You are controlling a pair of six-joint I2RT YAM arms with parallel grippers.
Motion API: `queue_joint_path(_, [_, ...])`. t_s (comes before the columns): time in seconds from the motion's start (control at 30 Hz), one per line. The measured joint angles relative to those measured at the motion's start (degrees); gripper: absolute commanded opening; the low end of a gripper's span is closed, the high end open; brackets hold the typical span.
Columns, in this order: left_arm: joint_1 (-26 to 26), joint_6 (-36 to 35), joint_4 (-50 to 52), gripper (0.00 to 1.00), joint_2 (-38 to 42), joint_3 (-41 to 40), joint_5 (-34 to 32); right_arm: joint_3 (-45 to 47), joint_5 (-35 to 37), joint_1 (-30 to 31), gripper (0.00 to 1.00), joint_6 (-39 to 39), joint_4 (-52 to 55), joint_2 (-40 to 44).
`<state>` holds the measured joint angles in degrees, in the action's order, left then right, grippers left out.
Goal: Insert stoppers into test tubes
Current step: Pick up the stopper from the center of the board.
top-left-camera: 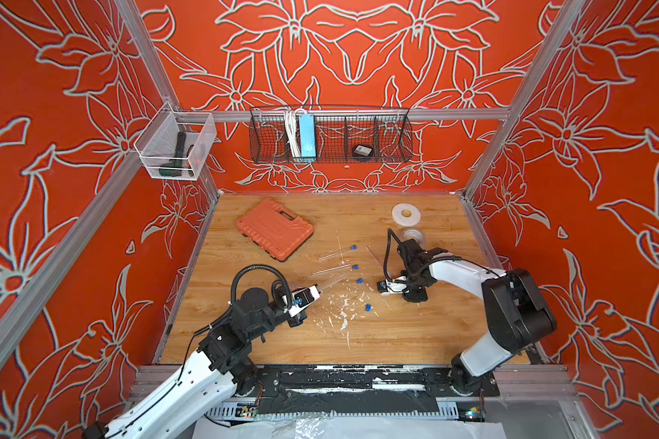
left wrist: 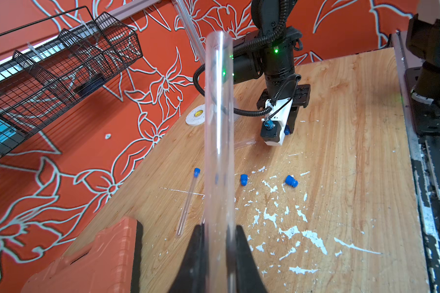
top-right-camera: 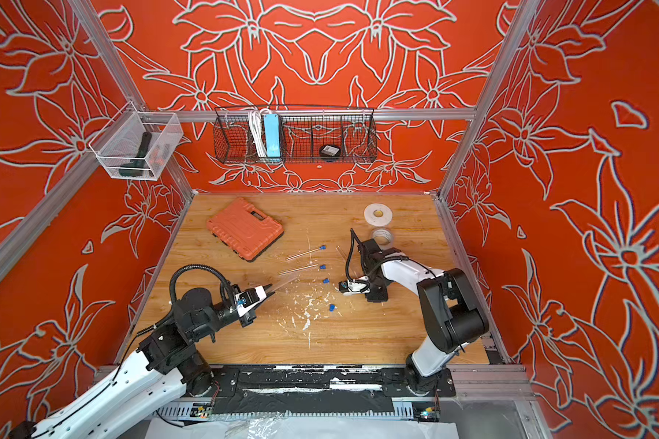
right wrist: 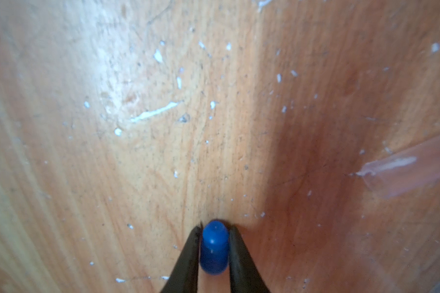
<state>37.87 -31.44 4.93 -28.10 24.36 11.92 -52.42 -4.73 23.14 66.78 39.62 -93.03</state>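
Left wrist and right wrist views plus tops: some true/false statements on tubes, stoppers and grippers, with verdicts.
1. The left gripper holds a clear test tube between its fingers. True.
2. The right gripper hangs open and empty. False: its fingers are closed on a blue stopper.
3. The orange case lies open. False: it lies closed.
4. At least two loose stoppers lie on the table between the arms. True.
5. The test tube in the left gripper is already plugged. False: its far end shows bare in the left wrist view.
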Motion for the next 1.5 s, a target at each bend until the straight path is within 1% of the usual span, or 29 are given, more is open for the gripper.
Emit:
queue_joint_path(0.27, [0.0,0.0,-0.1,0.00,0.0,-0.2,0.0,0.1,-0.5,0.6,0.17,-0.9,0.1,1.1])
queue_joint_path(0.43, [0.0,0.0,-0.2,0.00,-0.2,-0.2,-0.2,0.6,-1.4,3.0,0.17,-3.4,1.0,7.5])
queue_joint_path(0.57, [0.0,0.0,-0.3,0.00,-0.9,-0.6,-0.5,0.6,-1.5,8.3,0.18,-7.9,3.0,11.5])
queue_joint_path(0.8, [0.0,-0.5,-0.3,0.00,-2.9,-0.8,-3.3,1.0,-4.2,20.9,0.19,-22.3,5.0,12.4])
queue_joint_path(0.9, [0.0,-0.9,-0.3,0.00,-3.6,-0.8,-4.9,2.5,-5.8,24.1,0.19,-26.9,3.8,12.6])
queue_joint_path(1.1, [-0.9,-1.6,-0.3,0.00,-4.4,-1.0,-7.4,5.1,-7.2,25.7,0.21,-31.6,-0.1,10.0])
queue_joint_path(1.33, [-1.9,-2.0,-0.3,0.00,-6.0,-1.6,-8.9,5.2,-6.8,25.8,0.24,-32.7,-2.8,5.7])
queue_joint_path(1.43, [-2.1,-2.0,-0.3,0.00,-6.4,-1.6,-9.3,5.2,-6.6,25.9,0.28,-32.9,-3.2,4.7])
queue_joint_path(1.5, [-2.3,-2.0,-0.3,0.00,-6.4,-1.6,-9.4,5.2,-6.5,26.0,0.32,-32.9,-3.5,4.6])
